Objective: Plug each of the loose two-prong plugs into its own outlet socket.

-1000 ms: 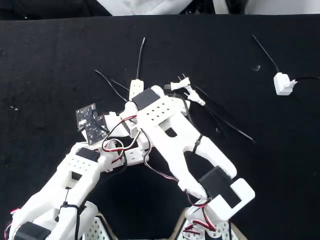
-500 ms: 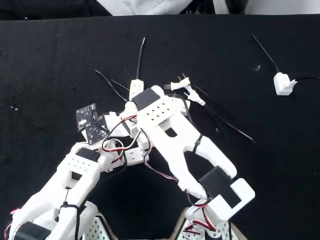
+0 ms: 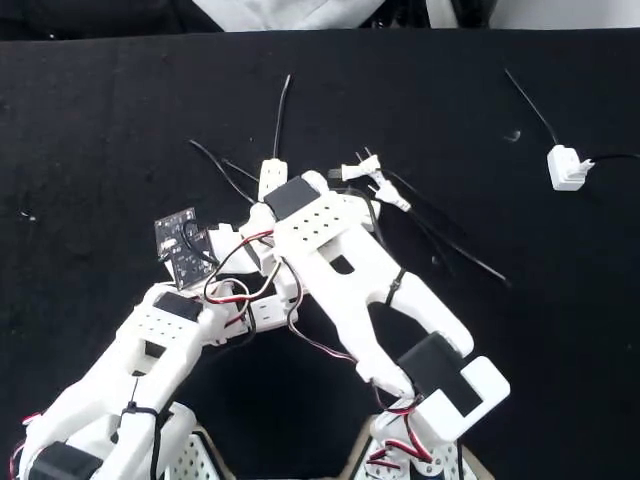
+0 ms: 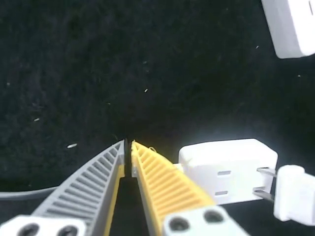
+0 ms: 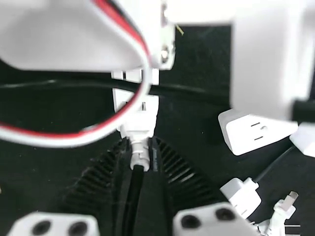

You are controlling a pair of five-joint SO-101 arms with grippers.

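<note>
My right gripper (image 5: pixel 140 158) is shut on a white two-prong plug (image 5: pixel 139 147) with a black cable. The plug's nose meets a white outlet socket (image 5: pixel 136 109), the same outlet socket (image 3: pixel 272 178) that lies between the two grippers in the high view. My left gripper (image 4: pixel 129 146) is shut low over the black cloth with nothing visible between its fingers. Beside it lies that same white outlet (image 4: pixel 226 167) with the plug (image 4: pixel 293 197) partly pushed in, prongs still showing. Two loose white plugs (image 3: pixel 365 168) (image 3: pixel 392 197) lie right of the right arm's wrist.
A further outlet (image 3: pixel 566 167) with a plug in it sits at the far right of the black table (image 3: pixel 90 120). Thin black cables (image 3: pixel 455 245) trail across the middle. Another white outlet (image 5: pixel 256 130) lies close to the right gripper. The two arms come close together near the centre.
The left arm's wrist has shifted very slightly to the right. The right arm and the plugs have stayed put.
</note>
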